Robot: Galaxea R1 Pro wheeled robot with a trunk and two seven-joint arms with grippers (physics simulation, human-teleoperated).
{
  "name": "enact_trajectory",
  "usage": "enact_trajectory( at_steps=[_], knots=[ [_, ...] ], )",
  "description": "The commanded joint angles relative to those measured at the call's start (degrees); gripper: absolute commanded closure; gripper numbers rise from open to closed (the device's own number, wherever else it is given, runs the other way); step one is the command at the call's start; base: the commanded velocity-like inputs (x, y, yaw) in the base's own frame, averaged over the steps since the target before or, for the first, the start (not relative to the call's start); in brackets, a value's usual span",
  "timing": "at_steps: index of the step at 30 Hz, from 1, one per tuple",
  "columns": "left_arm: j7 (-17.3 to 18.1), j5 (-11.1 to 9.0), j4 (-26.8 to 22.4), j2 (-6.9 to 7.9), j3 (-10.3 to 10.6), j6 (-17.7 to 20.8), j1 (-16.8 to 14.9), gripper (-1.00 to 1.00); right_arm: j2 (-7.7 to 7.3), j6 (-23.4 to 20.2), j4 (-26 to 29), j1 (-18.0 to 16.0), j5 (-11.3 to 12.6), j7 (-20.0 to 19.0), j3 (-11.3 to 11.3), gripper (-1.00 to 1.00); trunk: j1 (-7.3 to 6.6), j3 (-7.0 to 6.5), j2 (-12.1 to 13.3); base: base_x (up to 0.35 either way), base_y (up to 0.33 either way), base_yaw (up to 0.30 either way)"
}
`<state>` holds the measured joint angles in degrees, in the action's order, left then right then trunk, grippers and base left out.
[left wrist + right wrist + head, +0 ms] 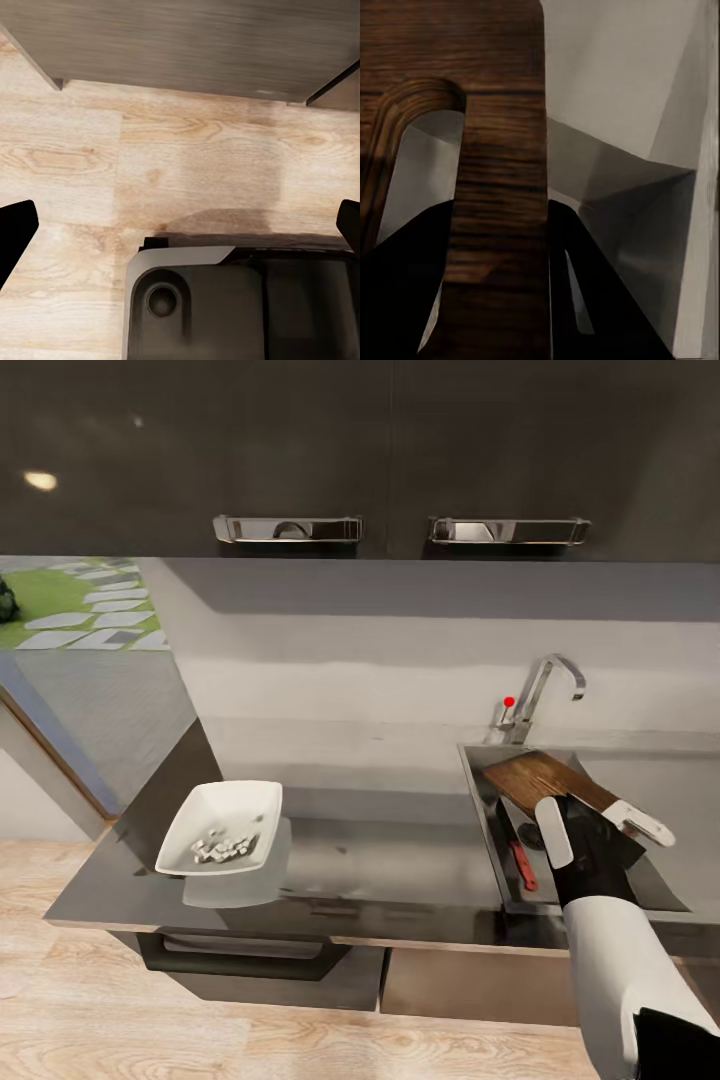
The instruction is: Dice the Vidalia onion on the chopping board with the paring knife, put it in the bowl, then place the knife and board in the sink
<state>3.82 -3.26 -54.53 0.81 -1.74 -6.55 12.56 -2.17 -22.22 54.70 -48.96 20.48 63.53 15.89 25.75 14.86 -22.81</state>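
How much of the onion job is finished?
Nearly all. The diced onion sits in the bowl on the countertop, and the paring knife lies in the sink. The right gripper holds the chopping board tilted over the sink; only letting it go is left.

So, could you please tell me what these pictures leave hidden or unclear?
- Knife: in the sink, head view; its blade runs up to the board's edge, left of the right gripper, and the tip is hard to make out.
- Drain: mostly covered by the same gripper and board.
- Onion in the bowl: pieces too small to count.
- Board, right wrist view: cut off by the frame; whether it touches the sink floor cannot be told.
- Left gripper: fingertips at the frame edges.
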Motion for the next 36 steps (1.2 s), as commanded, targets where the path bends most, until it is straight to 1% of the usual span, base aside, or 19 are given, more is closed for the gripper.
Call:
enact_trajectory(
  at_steps=[1, 3, 4, 6, 8, 10, 12, 14, 16, 20, 24, 27, 28, 34, 36],
  knots=[
    [0.4, -0.34, -0.05, -0.02, -0.11, -0.03, 0.0, -1.0, -0.06, -0.21, -0.26, -0.09, 0.3, 1.47, -0.07, 1.0, 0.03, 0.09, -0.11, 0.0, 0.0, 0.0],
    [0.4, -0.34, -0.05, -0.02, -0.11, -0.03, 0.0, -1.0, -0.05, 1.47, -0.62, -0.22, 0.38, 3.54, -0.07, 1.0, 0.03, 0.09, -0.11, 0.0, 0.0, 0.0],
    [0.4, -0.34, -0.05, -0.02, -0.11, -0.04, 0.0, -1.0, 0.02, 3.44, -0.77, -0.28, 0.41, 4.63, -0.03, 1.0, 0.03, 0.09, -0.11, 0.0, 0.0, 0.0],
    [0.43, -0.39, -0.05, -0.01, -0.11, -0.02, 0.0, -1.0, 0.25, 5.96, -1.77, -0.33, 0.46, 6.44, -0.01, 1.0, 0.03, 0.09, -0.11, 0.0, 0.0, 0.0],
    [0.45, -0.41, -0.05, -0.01, -0.11, -0.03, 0.0, -1.0, 0.39, 6.84, -2.9, -0.35, 0.68, 7.27, 0.01, 1.0, 0.03, 0.09, -0.11, 0.0, 0.0, 0.0],
    [0.46, -0.38, -0.13, -0.01, -0.11, -0.04, 0.0, -1.0, 0.52, 8.2, -3.62, -0.35, 2.84, 7.69, -0.02, 1.0, 0.03, 0.09, -0.11, 0.0, 0.0, 0.0],
    [0.45, -0.39, -0.68, 0.05, -0.11, -0.04, 0.0, -1.0, 0.63, 9.64, -3.65, -0.35, 7.36, 7.9, -0.2, 1.0, 0.03, 0.09, -0.11, 0.0, 0.0, 0.0],
    [0.43, -0.39, -0.91, 0.06, -0.11, -0.04, 0.0, -1.0, 0.72, 10.11, -3.36, -0.35, 9.42, 8.41, -0.32, 1.0, 0.03, 0.09, -0.11, 0.003, 0.0, 0.0],
    [0.42, -0.36, -1.04, 0.07, -0.15, 0.0, 0.0, -1.0, 0.75, 10.28, -3.14, -0.35, 10.2, 9.33, -0.33, 1.0, 0.03, 0.09, -0.11, 0.064, 0.0, 0.0],
    [0.41, -0.41, -1.09, 0.07, -0.12, -0.02, 0.0, -1.0, 0.76, 10.35, -3.04, -0.35, 10.65, 11.16, -0.33, 1.0, 0.03, 0.25, -0.11, 0.214, 0.0, 0.0],
    [0.4, -0.43, -1.06, 0.07, -0.11, -0.02, 0.0, -1.0, 0.76, 10.51, -3.19, -0.35, 10.66, 11.42, -0.26, 1.0, 0.03, 0.59, -0.11, 0.148, -0.014, 0.0],
    [0.4, -0.42, -1.09, 0.07, -0.11, -0.03, 0.0, -1.0, 0.73, 12.62, -3.76, -0.35, 10.51, 11.4, -0.25, 1.0, 0.03, 0.86, -0.11, 0.047, -0.002, 0.0],
    [0.4, -0.42, -1.1, 0.07, -0.11, -0.02, 0.0, -1.0, 0.71, 13.97, -4.16, -0.35, 10.44, 11.38, -0.25, 1.0, 0.03, 0.95, -0.11, 0.014, -0.001, 0.0],
    [0.42, -0.41, -1.14, 0.07, -0.11, -0.03, 0.0, -1.0, 0.71, 19.23, -8.83, -0.35, 10.48, 10.92, -0.32, 1.0, 0.03, 1.5, -0.11, 0.004, -0.001, 0.0],
    [0.42, -0.42, -1.18, 0.07, -0.11, -0.02, 0.0, -1.0, 0.64, 21.45, -11.15, -0.35, 10.61, 10.73, -0.38, 1.0, 0.03, 1.68, -0.11, 0.065, -0.056, 0.0]
  ],
)
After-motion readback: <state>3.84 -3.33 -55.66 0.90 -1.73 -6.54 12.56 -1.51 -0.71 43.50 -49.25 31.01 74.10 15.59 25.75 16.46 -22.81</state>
